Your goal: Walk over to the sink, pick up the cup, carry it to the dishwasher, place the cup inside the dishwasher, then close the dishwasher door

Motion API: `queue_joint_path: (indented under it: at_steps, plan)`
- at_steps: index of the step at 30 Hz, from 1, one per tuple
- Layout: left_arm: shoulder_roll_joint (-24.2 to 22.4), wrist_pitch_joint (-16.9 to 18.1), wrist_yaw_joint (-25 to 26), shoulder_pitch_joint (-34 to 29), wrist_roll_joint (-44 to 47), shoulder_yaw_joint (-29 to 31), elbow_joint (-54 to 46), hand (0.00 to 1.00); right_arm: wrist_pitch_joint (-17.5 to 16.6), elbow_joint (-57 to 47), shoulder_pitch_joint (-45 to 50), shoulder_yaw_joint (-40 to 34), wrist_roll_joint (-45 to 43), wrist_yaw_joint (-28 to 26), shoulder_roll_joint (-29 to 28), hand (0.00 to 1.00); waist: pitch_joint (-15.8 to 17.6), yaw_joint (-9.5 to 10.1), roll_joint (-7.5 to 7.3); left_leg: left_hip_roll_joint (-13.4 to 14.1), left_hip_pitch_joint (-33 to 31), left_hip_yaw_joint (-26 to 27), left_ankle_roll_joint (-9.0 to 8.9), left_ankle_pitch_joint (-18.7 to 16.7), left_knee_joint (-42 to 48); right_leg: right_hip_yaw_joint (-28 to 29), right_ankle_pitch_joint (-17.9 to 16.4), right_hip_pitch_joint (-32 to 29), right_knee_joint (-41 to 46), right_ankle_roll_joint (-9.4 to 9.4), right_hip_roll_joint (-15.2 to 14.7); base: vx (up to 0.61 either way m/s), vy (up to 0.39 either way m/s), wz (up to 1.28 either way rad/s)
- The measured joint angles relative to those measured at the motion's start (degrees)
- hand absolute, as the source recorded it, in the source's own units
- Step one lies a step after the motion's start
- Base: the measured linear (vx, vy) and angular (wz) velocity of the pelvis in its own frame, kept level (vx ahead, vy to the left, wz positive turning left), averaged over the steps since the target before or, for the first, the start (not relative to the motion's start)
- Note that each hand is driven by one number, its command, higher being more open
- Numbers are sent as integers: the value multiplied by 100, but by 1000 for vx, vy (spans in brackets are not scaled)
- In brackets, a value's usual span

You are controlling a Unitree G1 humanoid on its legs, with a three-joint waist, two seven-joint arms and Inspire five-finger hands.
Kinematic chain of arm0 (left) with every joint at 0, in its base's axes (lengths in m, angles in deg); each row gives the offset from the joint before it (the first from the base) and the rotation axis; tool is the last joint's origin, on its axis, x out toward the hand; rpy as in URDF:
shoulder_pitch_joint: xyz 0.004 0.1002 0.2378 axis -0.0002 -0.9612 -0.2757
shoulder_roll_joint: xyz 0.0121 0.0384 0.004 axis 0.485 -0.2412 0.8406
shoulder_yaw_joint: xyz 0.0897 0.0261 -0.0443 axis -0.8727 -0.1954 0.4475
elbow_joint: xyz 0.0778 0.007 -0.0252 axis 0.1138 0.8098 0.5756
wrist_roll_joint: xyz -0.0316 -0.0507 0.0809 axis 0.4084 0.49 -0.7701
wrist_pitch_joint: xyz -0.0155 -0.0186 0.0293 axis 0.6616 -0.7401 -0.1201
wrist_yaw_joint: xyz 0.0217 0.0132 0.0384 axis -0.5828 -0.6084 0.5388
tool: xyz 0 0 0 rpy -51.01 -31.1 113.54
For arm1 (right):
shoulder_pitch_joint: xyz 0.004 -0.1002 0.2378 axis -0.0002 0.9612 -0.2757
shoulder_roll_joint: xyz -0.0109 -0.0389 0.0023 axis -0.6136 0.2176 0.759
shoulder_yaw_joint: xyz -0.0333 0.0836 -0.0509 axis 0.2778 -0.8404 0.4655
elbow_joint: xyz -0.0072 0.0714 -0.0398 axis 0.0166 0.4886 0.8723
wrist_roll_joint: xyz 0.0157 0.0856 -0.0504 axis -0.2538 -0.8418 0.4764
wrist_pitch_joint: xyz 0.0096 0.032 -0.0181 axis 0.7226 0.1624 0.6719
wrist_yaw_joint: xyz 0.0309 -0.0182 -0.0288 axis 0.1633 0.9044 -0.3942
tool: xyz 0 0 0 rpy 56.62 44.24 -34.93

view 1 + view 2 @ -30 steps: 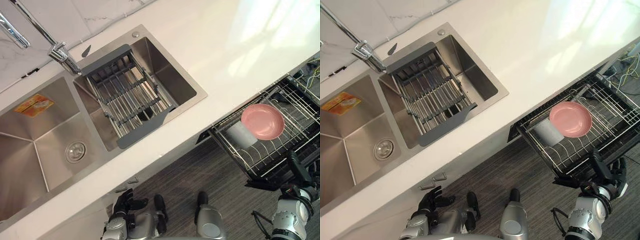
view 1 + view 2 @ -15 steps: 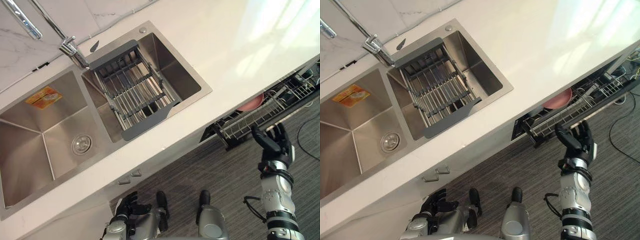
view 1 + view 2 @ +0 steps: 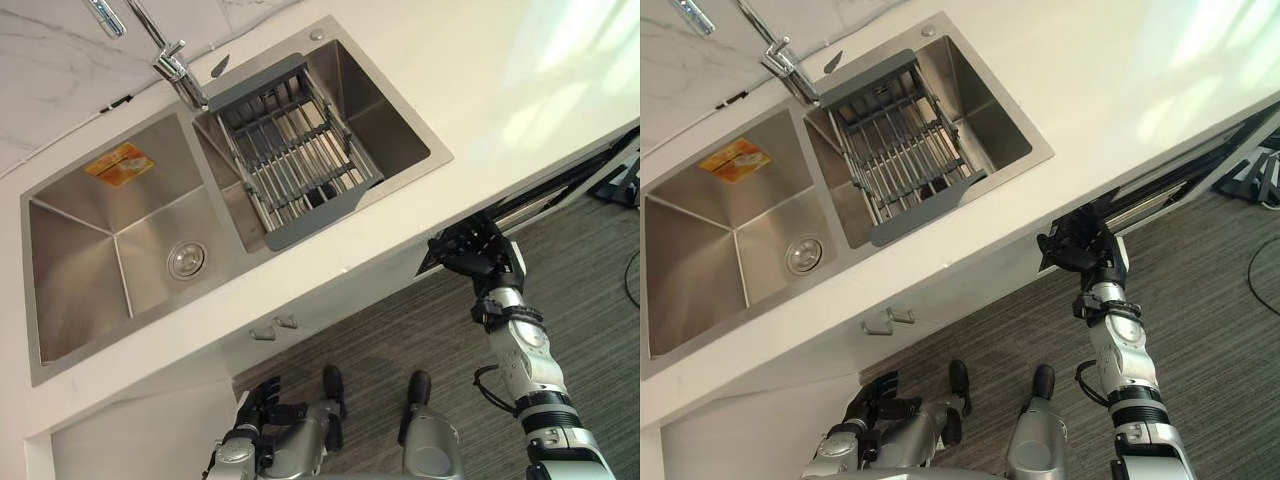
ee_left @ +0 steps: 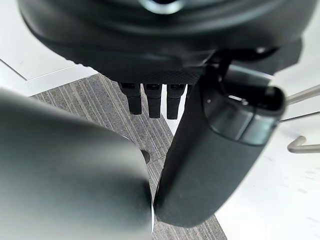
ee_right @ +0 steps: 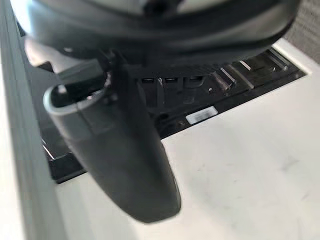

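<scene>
The dishwasher (image 3: 560,190) shows as a narrow dark strip under the white counter's edge, its rack pushed almost fully in. My right hand (image 3: 478,255) is raised against the strip's left end, fingers straight and touching the dark front. In the right wrist view the right hand (image 5: 125,150) has its thumb straight, over the dark dishwasher opening (image 5: 240,75). The cup is hidden inside. My left hand (image 3: 262,400) hangs low over the floor, fingers relaxed and holding nothing.
A steel double sink (image 3: 110,250) lies in the counter (image 3: 480,90), with a grey drain rack (image 3: 295,150) across its right basin and a faucet (image 3: 170,60) behind. Cabinet handles (image 3: 275,325) sit below the sink. Dark striped floor (image 3: 600,300) lies to the right.
The rack with the pink plate and the cup has slid in under the counter. My right hand moved from beside it to the dishwasher's front. The camera has shifted too.
</scene>
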Motion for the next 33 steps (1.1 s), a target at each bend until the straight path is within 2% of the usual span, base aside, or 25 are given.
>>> queue_joint_path:
  at_steps: [6,11,16,19,21,24,26,31,33]
  plan:
    - [6,4,3,8,-2,-6,1,90,48,663,-530,80,287,189,307,90,14,2,27,35,-34,-25,-28,23,3,-17,34,-1,-72,-45,71,0,0,0]
    - [5,-10,20,26,-3,-7,1,90,98,697,-606,80,387,225,379,90,40,1,53,92,-50,-75,-60,45,-5,-44,55,10,-116,-77,142,-1,-5,1]
    - [3,-48,50,44,-31,-3,4,90,197,-256,181,-59,775,203,356,90,58,-1,25,97,128,-171,-89,65,-121,-139,58,250,-254,-81,183,32,-19,8]
    - [8,-84,68,44,-62,3,14,90,200,-1003,829,-68,1183,56,131,90,56,-5,-33,90,354,-178,-107,92,-285,-155,55,442,-344,-77,198,0,0,0]
    - [42,-103,70,44,-73,5,30,90,200,-1234,1136,-83,1544,5,-78,90,21,-7,-124,92,461,-181,-116,122,-392,-166,53,519,-399,-74,213,0,0,0]
    - [162,-132,73,36,-231,25,43,90,200,-1324,1758,-95,2156,-56,-504,90,-180,-7,-422,96,602,-199,-130,140,-542,-196,49,653,-519,-67,243,45,-20,2]
    - [200,-147,74,13,-273,28,62,90,200,-1323,2053,-195,2391,-46,-788,90,-281,-10,-559,87,692,-195,-130,141,-609,-197,48,742,-583,-58,247,53,-7,-1]
    - [228,-182,82,-50,-303,31,185,90,203,-1038,2473,-302,3187,169,-1269,90,-588,-22,-743,65,837,-180,-129,141,-721,-190,48,868,-679,-30,247,50,4,-1]
    - [225,-227,93,-69,-387,40,235,90,249,-436,2506,-353,3272,278,-1535,90,-725,-16,-786,56,1035,-181,-129,141,-807,-196,32,1045,-717,-6,248,0,0,0]
